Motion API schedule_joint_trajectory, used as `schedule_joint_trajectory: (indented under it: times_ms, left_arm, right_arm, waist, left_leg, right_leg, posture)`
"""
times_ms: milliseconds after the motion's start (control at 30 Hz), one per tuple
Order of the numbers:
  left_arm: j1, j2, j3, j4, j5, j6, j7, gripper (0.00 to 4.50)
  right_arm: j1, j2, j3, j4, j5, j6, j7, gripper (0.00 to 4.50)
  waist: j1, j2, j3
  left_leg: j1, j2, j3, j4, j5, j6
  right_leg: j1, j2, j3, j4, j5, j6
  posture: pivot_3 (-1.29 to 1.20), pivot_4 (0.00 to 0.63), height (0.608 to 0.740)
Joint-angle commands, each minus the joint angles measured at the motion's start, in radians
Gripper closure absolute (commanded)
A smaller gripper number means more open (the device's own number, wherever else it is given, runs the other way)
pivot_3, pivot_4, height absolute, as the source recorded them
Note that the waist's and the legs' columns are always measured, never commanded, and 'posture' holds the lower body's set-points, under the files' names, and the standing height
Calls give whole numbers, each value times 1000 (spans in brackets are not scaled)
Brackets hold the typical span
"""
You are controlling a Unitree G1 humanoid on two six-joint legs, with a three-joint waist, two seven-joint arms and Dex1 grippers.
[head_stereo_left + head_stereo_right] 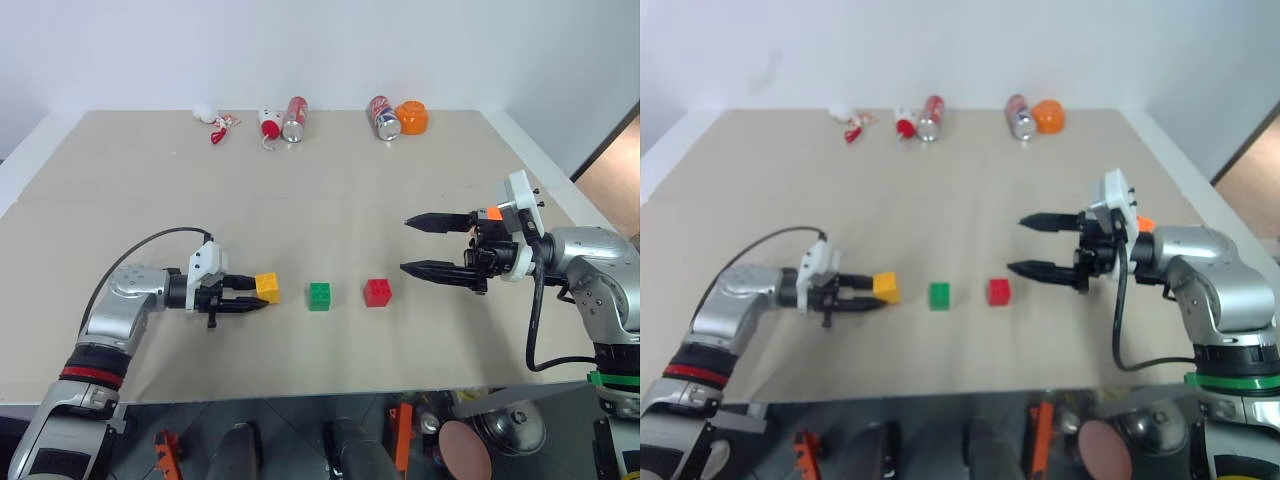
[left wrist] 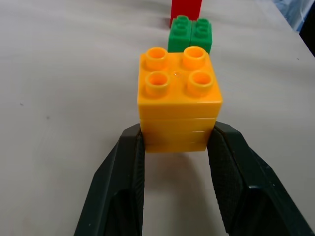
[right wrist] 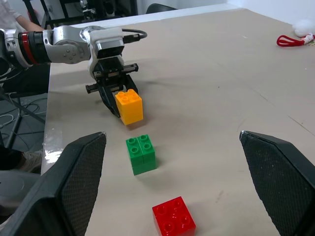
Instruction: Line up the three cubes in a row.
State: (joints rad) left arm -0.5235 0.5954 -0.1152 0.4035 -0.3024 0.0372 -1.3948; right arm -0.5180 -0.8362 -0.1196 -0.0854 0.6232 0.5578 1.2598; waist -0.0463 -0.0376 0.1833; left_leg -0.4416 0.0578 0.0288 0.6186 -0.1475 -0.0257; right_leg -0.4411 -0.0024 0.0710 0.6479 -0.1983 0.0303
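Observation:
The three cubes lie in a rough row near the table's front. The yellow-orange cube (image 1: 267,287) is on the left, the green cube (image 1: 319,295) in the middle and the red cube (image 1: 378,292) on the right. My left gripper (image 1: 262,297) reaches in from the left, low over the table, and is shut on the yellow-orange cube (image 2: 178,98), with a finger (image 2: 123,172) on either side. Whether that cube rests on the table or hangs just above it I cannot tell. My right gripper (image 1: 405,244) hovers open to the right of the red cube (image 3: 173,221), holding nothing.
Along the far edge of the beige table (image 1: 350,190) lie two cans (image 1: 294,119) (image 1: 383,117), an orange round cup-like thing (image 1: 412,117) and small red-and-white toys (image 1: 217,124). Open tabletop lies between the cubes and that far edge.

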Motion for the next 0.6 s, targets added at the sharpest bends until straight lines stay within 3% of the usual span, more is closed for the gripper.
schedule_joint_trajectory:
  times_ms: [33,600]
  left_arm:
    - [-25,9,1,42,20,-37,-28,3234]
    - [-75,-48,-30,101,55,-68,-91,3234]
  right_arm:
    - [3,-22,-21,-33,3,-11,2,0]
    - [16,-10,-11,-44,-3,-20,-7,0]
  waist:
    - [0,0,0]
    - [2,0,0]
  left_leg:
    - [0,0,0,0,0,0]
    - [0,-1,0,1,0,1]
  right_leg:
    - [0,0,0,0,0,0]
    - [1,0,0,0,0,0]
  posture:
    - [0,150,740]
    - [0,150,740]
